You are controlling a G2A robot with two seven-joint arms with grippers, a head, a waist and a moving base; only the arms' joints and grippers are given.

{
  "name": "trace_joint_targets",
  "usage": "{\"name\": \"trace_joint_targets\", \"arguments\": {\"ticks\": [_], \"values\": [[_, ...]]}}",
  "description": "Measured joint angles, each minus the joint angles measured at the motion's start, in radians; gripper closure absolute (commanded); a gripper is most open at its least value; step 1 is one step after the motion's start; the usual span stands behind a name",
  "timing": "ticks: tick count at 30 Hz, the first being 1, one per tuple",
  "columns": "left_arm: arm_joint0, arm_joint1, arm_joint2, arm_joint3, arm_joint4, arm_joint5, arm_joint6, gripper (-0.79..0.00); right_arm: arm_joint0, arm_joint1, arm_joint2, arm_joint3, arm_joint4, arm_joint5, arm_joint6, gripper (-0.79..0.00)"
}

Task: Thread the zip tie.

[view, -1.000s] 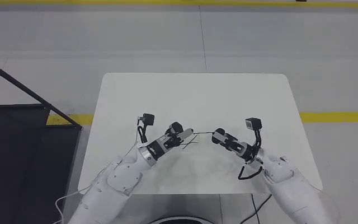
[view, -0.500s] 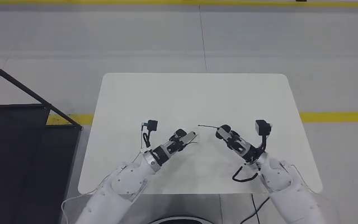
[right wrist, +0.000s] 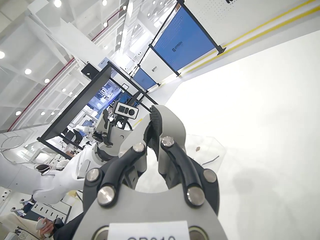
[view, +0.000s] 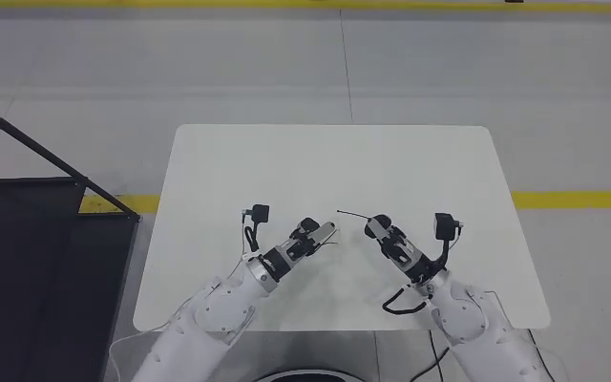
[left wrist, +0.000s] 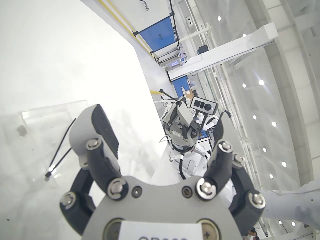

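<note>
Big bright hall, pale floor with a yellow line across it, and a white desk [view: 420, 162] out front. Over the near middle of that desk the right jaws are pinched tight on a thin black zip tie [view: 350, 216], holding it up off the surface. Its free end pokes toward the left jaws, with a small knob at the tip that I take to be the head. The left jaws hang near it, spread wide with nothing in them. On the desk just beside them lies a clear tray [left wrist: 50, 116] with a couple of spare ties [left wrist: 60, 148] flat inside.

As I read it, the step in hand is passing the held tie from the right jaws to the left. To do that well, the left jaws want to come in level with the strap and close on it near the end, so it doesn't flop. Later, for the threading, keep the flat side square to the slot. A strap this thin will likely bow if pushed from far back, so a short grip and a slow, straight feed are the way. For now the right jaws should hold firm without twisting, until the left ones have closed.

Hard to make out: how much of the tie runs back inside the right grip, and where its other end sits. Whether that tip is head or tail is too small to be sure. The tray's edges almost vanish against the white.
</note>
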Motion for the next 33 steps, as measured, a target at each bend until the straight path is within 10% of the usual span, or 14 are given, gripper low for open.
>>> {"name": "trace_joint_targets", "arguments": {"ticks": [9, 13, 17, 33], "values": [[-0.025, -0.029, 0.061, 0.015, 0.048, -0.014, 0.125, -0.668, 0.0, -0.014, -0.014, -0.005, 0.115, 0.03, 0.027, 0.0], [-0.054, -0.048, 0.107, 0.057, 0.087, -0.024, 0.192, -0.449, 0.013, -0.018, -0.014, 0.011, 0.195, 0.039, 0.076, 0.0], [-0.076, -0.069, 0.147, 0.096, 0.136, -0.037, 0.28, -0.391, 0.027, -0.022, -0.018, 0.031, 0.292, 0.027, 0.151, 0.0], [-0.119, -0.12, 0.203, 0.173, 0.205, -0.056, 0.386, -0.379, 0.057, -0.034, -0.003, 0.076, 0.433, 0.018, 0.287, 0.0]]}}
